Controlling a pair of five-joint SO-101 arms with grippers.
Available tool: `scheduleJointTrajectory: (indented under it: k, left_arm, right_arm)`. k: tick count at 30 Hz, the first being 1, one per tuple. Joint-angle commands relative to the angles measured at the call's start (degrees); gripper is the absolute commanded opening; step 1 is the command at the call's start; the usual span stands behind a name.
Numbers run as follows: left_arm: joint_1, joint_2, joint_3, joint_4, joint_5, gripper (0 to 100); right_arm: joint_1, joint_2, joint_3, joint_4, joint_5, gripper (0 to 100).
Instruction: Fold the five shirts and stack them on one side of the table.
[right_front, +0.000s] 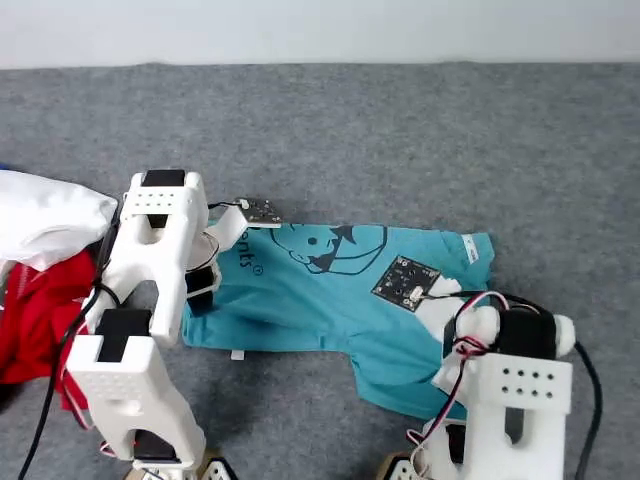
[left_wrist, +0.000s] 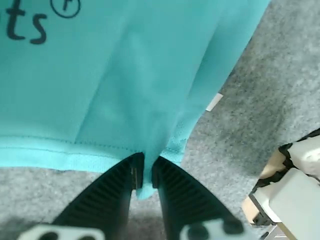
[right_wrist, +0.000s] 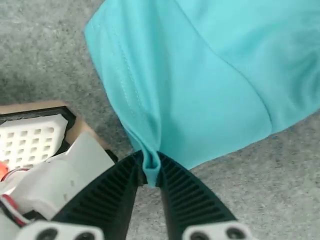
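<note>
Cut off at the picture's left edge: red shirt (right_front: 35, 300), white shirt (right_front: 45, 225). Partly hidden under the right arm (right_front: 515, 385): teal shirt (right_front: 310, 290).

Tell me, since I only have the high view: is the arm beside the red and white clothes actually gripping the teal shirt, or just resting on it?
Observer: Gripping. The left gripper is shut on the teal shirt at its stitched hem, and a bit of cloth pokes out between the black ribbed fingers.
Operator: And the other arm, near the sleeve?
Observer: The right gripper is shut too, pinching a hemmed edge of the same shirt.
Operator: One layer or several in that pinch?
Observer: The cloth is gathered into a narrow pleat where it enters the jaws. I cannot tell how many layers there are.
</note>
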Motion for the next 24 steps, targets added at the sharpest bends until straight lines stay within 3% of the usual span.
scheduleJointTrajectory:
  k: [1, 5, 12, 19, 24]
  left_arm:
    - [-0.35, -3.96, -0.04, 1.76, -0.18, 8]
    - [-0.26, -4.48, 1.98, 1.93, 1.05, 9]
    - [-1.14, -15.12, 5.41, 1.67, 0.88, 9]
    - [-4.22, -18.11, 5.41, 1.67, -0.79, 1]
    - [-1.67, -18.02, 5.49, 1.58, 1.76, 1]
  right_arm:
    - [2.86, -1.80, -0.18, 2.15, -0.26, 16.7]
    - [7.34, -3.47, -0.18, 2.07, -0.53, 25.6]
    - [10.33, -5.49, -0.18, 1.71, -0.53, 25.7]
    - [10.42, -5.85, -0.26, -2.68, -0.79, 25.3]
    - [10.15, -5.23, -0.26, -13.58, -0.97, 11.0]
